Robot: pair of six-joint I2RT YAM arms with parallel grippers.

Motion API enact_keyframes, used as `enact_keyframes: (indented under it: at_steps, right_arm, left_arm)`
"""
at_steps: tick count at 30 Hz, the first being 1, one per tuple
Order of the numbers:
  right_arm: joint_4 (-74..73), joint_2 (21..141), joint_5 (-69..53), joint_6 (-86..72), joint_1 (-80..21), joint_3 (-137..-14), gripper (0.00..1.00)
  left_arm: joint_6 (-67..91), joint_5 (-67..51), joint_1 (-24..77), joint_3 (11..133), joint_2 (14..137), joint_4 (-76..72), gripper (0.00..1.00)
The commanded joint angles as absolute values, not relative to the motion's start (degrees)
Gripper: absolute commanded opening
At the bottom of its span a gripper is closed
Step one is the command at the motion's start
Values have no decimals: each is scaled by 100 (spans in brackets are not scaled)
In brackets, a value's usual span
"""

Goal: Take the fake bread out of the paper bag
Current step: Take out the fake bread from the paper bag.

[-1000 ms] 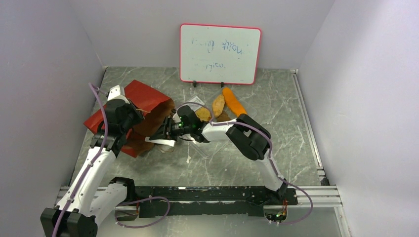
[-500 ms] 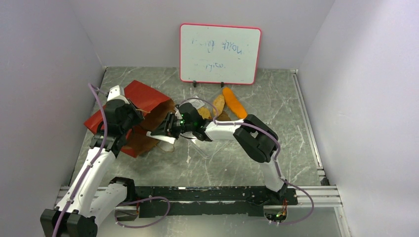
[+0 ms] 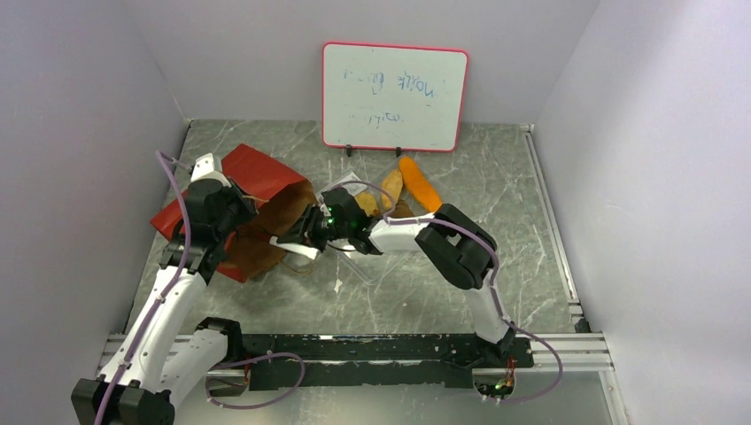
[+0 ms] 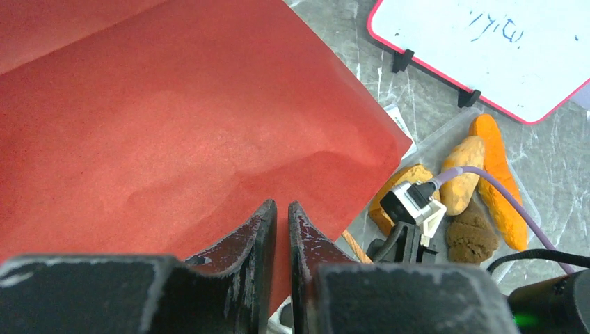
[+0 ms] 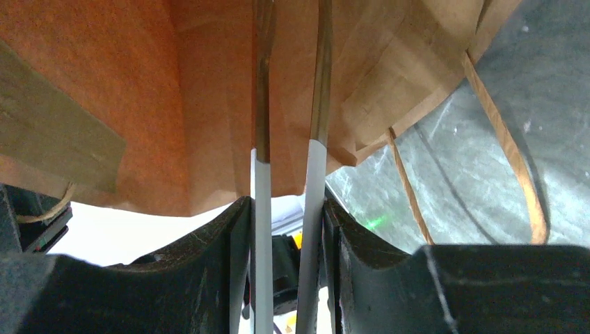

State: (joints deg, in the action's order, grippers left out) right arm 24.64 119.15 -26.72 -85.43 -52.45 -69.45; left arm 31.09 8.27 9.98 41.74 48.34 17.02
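- Four bread pieces lie on a clear tray (image 4: 435,139) just right of the bag: an orange baguette (image 3: 418,181), a tan roll (image 3: 390,188), a golden slice (image 4: 391,202) and a dark lump (image 4: 473,235).
- The red paper bag (image 3: 261,177) lies on its side at the worktop's (image 3: 514,230) left, mouth towards the tray.
- The right fingers (image 5: 261,202), partly apart with two long thin strips between them, reach into the mouth.
- The left fingers (image 4: 261,236) are pressed together at the bag's red side; I cannot tell whether they pinch paper.

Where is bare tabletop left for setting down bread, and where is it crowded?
Bare marble lies right of the baguette toward the side rail, and along the near strip before the base rail. Crowded: from the paper bag across to the baguette.
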Motion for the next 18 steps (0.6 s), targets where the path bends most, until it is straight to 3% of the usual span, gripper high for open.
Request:
enact_keyframes:
  at_steps: [1,18]
  right_arm:
    - [2664,12200,-2584,-8734,-5225,-7303,38]
    - [2598,13026,-2652,-9056,-5267,-8216,39]
  left_arm:
    - [3155,634,1028,4306,4718,1714,7]
    - [3203,464,1028,4252,4736,1652,7]
